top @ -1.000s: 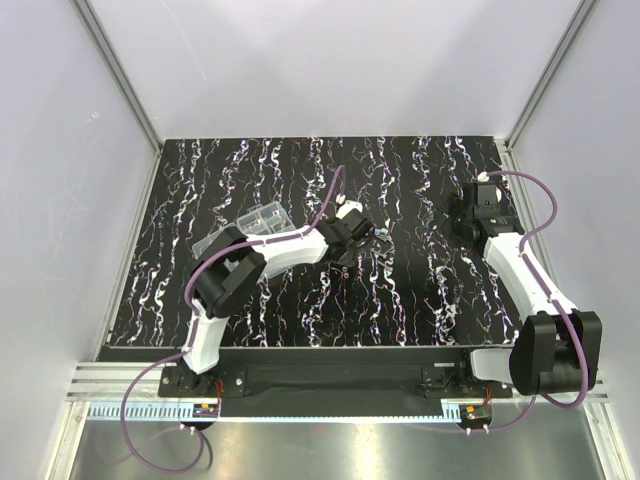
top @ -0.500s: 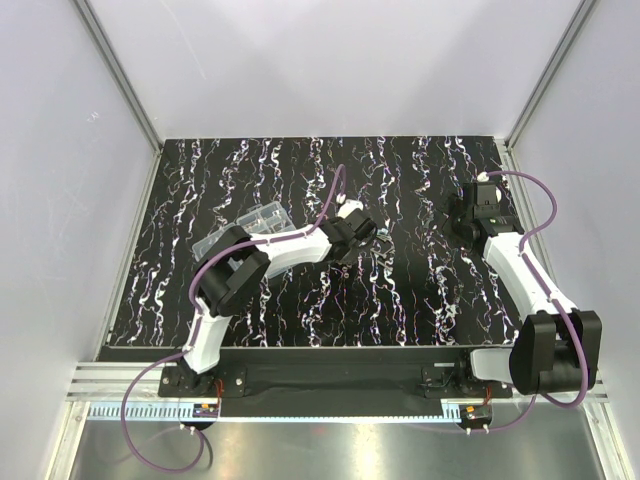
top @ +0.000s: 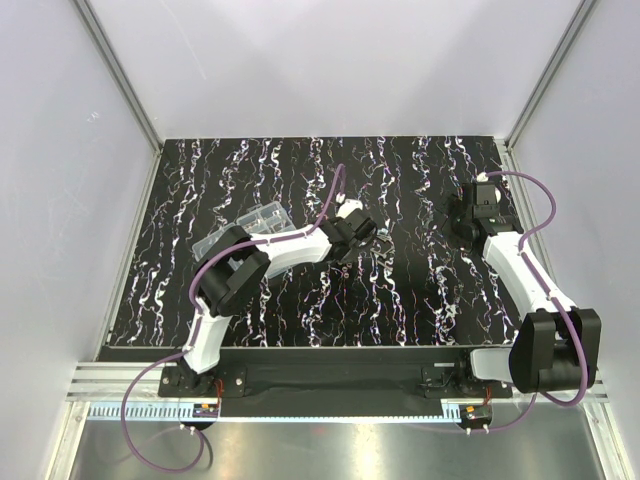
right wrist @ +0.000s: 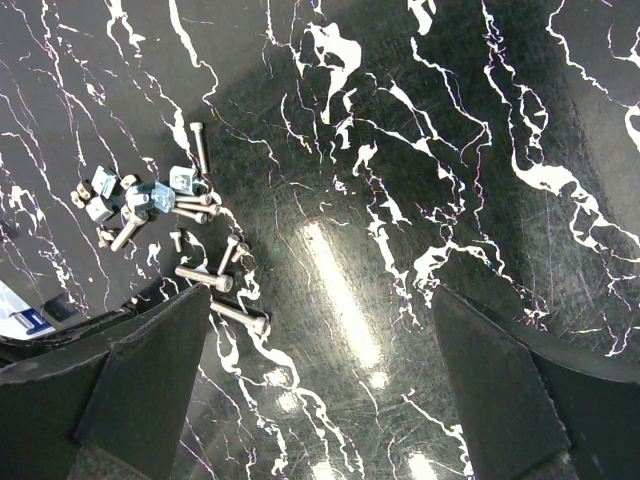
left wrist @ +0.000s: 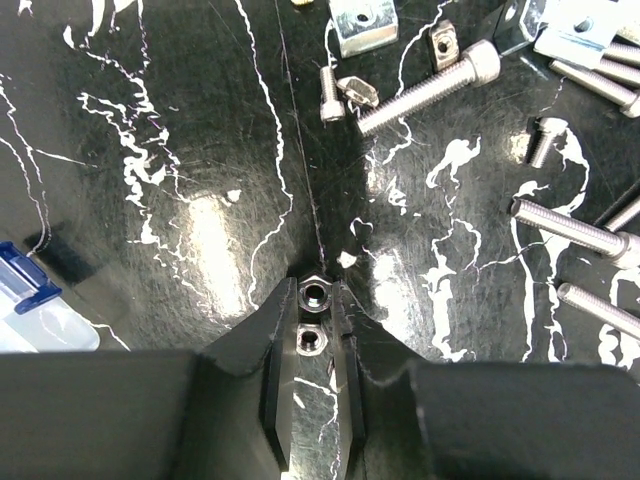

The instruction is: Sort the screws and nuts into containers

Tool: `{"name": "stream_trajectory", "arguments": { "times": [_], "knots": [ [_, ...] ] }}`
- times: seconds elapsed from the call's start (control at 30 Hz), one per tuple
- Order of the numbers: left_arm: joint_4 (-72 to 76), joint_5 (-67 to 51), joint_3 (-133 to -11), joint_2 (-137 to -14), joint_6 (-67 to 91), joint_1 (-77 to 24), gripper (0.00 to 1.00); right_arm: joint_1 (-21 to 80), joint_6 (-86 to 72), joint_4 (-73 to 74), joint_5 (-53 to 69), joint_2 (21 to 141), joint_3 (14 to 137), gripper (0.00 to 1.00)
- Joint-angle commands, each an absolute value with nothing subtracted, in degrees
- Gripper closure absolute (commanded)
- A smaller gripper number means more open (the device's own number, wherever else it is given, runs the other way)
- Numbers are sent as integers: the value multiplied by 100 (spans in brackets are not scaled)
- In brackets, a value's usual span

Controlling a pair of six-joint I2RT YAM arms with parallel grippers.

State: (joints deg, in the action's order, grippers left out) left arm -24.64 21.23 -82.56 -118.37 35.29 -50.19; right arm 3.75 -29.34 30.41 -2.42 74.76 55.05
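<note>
Only L wrist cam shows L tool (left wrist: 312, 296) pinching nut (left wrist: 312, 292); R tool (right wrist: 320, 300) wide.

top: overhead, near-edge, facing down, far | wrists: close above table (left wrist: 200, 150) | both share screws (left wrist: 425, 92)

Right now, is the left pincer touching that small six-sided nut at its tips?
Touching. The left wrist view shows the left pincer shut on the nut, a fingertip pressed against each flat side with no gap.
</note>
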Motion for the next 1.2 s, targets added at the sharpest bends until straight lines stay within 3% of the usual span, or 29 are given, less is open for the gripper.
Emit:
{"name": "stream_trajectory", "arguments": {
  "times": [0.0, 0.43, 0.73, 1.17],
  "knots": [
    [-2198, 2417, -8271, -11602, 3305, -5019, 82, 396, -2865, 3085, -325, 7471, 5616, 0],
    [-2495, 2679, -7726, -10267, 3251, -4896, 81, 396, -2962, 3050, -299, 7497, 5607, 0],
    [-2760, 3014, -6812, -9133, 3454, -4080, 80, 396, -3032, 2927, -150, 7681, 5607, 0],
    [-2523, 2979, -6232, -9140, 3454, -3234, 80, 396, -2971, 2971, -141, 8042, 5915, 0]
  ]
}}
